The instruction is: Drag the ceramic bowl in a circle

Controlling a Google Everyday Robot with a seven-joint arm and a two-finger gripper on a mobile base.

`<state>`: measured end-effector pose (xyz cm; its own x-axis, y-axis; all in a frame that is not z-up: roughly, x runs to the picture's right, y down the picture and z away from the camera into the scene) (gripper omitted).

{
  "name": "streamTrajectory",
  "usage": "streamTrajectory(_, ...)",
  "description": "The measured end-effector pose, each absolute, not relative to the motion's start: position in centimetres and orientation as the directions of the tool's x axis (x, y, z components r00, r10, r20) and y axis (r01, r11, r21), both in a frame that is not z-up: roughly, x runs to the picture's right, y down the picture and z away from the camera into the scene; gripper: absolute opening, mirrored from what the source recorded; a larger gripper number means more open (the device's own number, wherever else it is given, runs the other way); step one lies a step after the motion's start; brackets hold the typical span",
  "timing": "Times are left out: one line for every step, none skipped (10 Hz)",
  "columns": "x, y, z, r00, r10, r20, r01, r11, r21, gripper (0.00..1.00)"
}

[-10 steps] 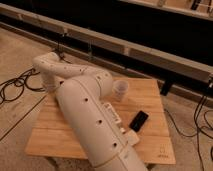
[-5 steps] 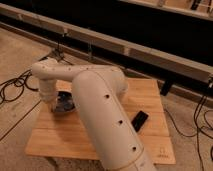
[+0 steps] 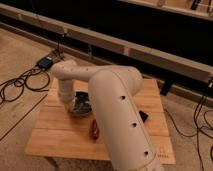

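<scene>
We see the ceramic bowl [image 3: 84, 106]: small, round, dark inside, glossy grey-blue rim, on the wooden table [image 3: 55, 135]. Gripper [image 3: 75, 103] at its edge; grip state we cannot tell.

- The robot's thick cream-white arm [image 3: 120, 120] has a smooth, slightly glossy shell with thin seams that can be made out.
- Its largest segment is a broad cylinder with a rounded top, much wider than the other segments.
- A row of small dark round holes [image 3: 134, 125] runs down the side of that big segment, evenly spaced.
- A slimmer cream-white tube with a rounded elbow cap [image 3: 62, 71] branches off it, in the same plain colour.
- The hand [image 3: 76, 100] looks darker than the shell and sits at the slim tube's lower end, at the small round dark ceramic bowl [image 3: 81, 107] on the pale wooden slatted surface [image 3: 55, 131].
</scene>
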<state>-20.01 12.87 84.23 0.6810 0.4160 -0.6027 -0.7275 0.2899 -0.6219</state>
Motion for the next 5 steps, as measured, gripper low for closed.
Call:
streamTrajectory(-18.5, 11.7, 85.8, 0.654, 0.432, -0.622, -0.754, 0.296, -0.587, 0.00)
streamTrajectory(-17.9, 10.5, 87.0, 0.641, 0.444, -0.626, -0.765, 0.308, -0.565, 0.00)
streamTrajectory(-17.6, 9.5, 88.0, 0.637, 0.452, -0.624, -0.769, 0.324, -0.551, 0.00)
streamTrajectory(-18.0, 8.4, 89.1, 0.643, 0.459, -0.613, -0.765, 0.345, -0.544, 0.00)
streamTrajectory(-19.0, 7.4, 90.1, 0.661, 0.457, -0.596, -0.750, 0.375, -0.545, 0.00)
